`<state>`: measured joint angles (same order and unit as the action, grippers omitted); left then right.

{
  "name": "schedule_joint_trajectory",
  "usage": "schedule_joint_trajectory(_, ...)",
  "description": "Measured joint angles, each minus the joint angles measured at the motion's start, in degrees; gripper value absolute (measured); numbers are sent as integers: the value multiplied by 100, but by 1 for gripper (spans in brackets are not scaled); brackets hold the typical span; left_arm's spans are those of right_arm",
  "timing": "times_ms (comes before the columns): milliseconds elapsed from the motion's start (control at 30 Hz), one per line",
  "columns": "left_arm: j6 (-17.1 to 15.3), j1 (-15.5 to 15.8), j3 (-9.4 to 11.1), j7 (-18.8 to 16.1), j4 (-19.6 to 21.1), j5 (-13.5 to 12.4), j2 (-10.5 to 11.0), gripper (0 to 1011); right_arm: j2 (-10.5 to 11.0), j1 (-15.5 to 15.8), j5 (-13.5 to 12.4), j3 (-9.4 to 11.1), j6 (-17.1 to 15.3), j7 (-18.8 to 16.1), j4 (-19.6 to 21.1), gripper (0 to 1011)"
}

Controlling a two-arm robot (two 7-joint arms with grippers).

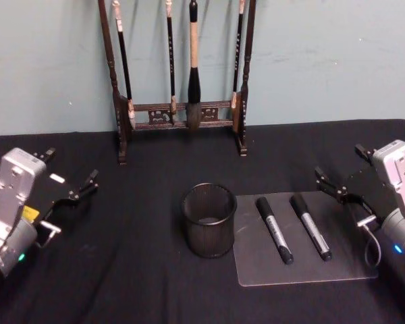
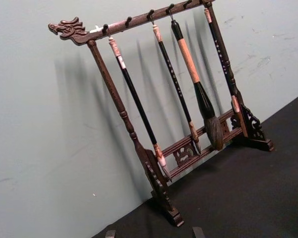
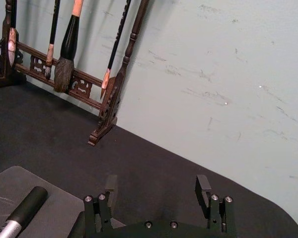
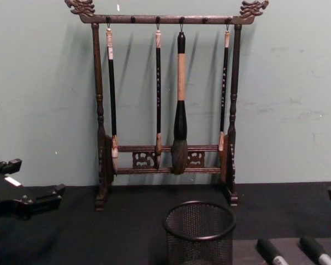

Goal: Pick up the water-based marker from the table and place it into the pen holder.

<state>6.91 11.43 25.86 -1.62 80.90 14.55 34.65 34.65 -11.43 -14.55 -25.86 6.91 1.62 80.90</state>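
Water-based marker and its look-alike lie side by side on a grey mat, at 3 o'clock from the pen holder. The chest view's lower edge cuts them off. The left gripper hovers at 9 o'clock and the right gripper beyond the mat, both with fingers spread and holding nothing.

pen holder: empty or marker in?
Empty: the pen holder shows a bare bottom; both markers lie on the grey mat beside it.

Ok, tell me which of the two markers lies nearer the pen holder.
The left marker on the grey mat, beside the pen holder; the other marker lies farther right, toward the right gripper.
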Motion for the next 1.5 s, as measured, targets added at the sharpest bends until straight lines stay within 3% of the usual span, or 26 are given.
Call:
schedule_joint_trajectory(1300,0,0,0,0,0,0,0,1001,0,0,0,0,0,0,0,1003)
schedule_joint_trajectory(1500,0,0,0,0,0,0,0,1001,-42,18,4,66,-79,-124,51,1003)
